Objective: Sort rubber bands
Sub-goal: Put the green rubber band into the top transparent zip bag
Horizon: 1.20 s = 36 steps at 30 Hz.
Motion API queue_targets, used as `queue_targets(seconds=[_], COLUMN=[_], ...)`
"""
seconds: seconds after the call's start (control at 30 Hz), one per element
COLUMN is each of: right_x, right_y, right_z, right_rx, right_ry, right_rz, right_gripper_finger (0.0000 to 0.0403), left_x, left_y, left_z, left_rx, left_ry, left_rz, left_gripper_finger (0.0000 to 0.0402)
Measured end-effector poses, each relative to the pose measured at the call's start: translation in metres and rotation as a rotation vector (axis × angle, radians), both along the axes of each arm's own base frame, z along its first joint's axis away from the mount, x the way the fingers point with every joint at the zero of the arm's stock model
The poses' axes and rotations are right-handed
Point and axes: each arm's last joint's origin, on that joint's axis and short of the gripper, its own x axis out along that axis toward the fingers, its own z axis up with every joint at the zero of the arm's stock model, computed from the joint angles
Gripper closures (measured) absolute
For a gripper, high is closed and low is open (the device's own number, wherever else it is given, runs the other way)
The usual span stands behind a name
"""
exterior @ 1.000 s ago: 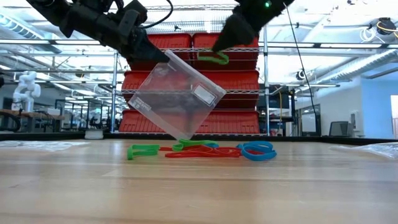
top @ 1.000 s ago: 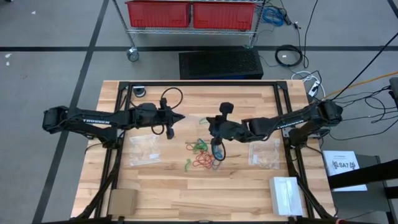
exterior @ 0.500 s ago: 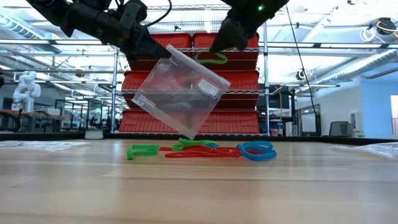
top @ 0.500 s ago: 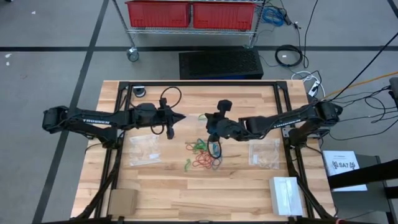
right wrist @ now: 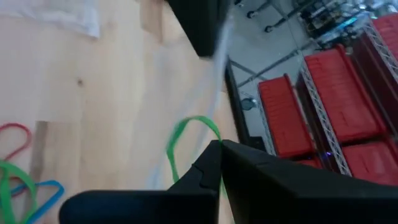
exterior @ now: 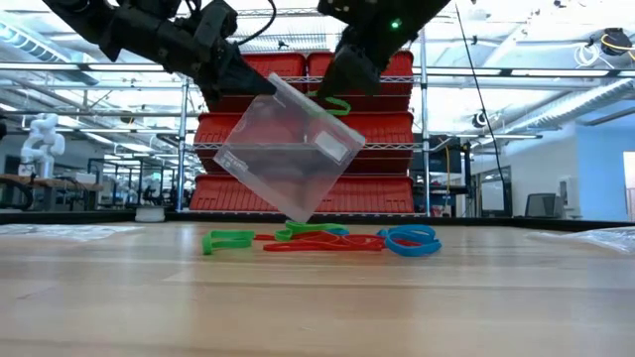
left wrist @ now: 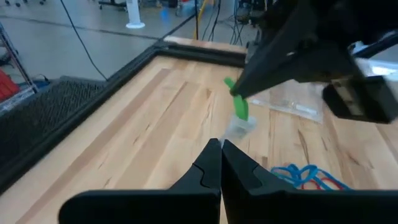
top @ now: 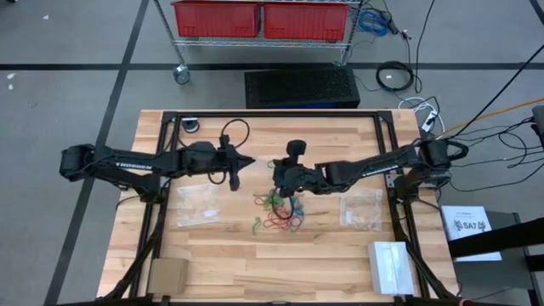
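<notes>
Green, blue and red rubber bands (exterior: 327,239) on pale striped wooden table (top: 331,263), green band (exterior: 331,106) aloft, clear bag (exterior: 283,159) with white label, black arms (top: 136,161), red bins (top: 217,17) far behind.

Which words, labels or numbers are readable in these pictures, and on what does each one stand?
"TROSSEN": white letters on the left arm, high view.
"SA7", probably: on the white sheet beside the table's right edge; its other print is too small to read.
White label on the clear bag: blank or unreadable.
</notes>
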Motion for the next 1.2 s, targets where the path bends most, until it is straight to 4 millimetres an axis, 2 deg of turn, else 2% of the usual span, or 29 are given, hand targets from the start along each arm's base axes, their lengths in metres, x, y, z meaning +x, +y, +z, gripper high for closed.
queue_targets(seconds=[0.3, 0.67, 0.9, 1.2], right_x=[0.007, 0.006, 0.007, 0.008], right_y=[0.005, 0.007, 0.003, -0.019], right_z=[-0.008, -0.012, -0.014, -0.014], right_rx=[0.016, 0.095, 0.181, 0.209], right_ry=[0.070, 0.068, 0.045, 0.023], right_rz=[-0.011, -0.006, -0.005, -0.072], right_gripper_finger=[0.0403, 0.0403, 0.0403, 0.0403], left_x=[0.010, 0.010, 0.010, 0.010], left_y=[0.002, 0.002, 0.003, 0.002], left_z=[-0.011, -0.010, -0.010, -0.010], left_rx=[-0.002, -0.017, -0.032, -0.016], left_ry=[0.022, 0.002, -0.002, 0.002], left_rz=[0.004, 0.037, 0.050, 0.036], left_gripper_finger=[0.0402, 0.0402, 0.0402, 0.0402])
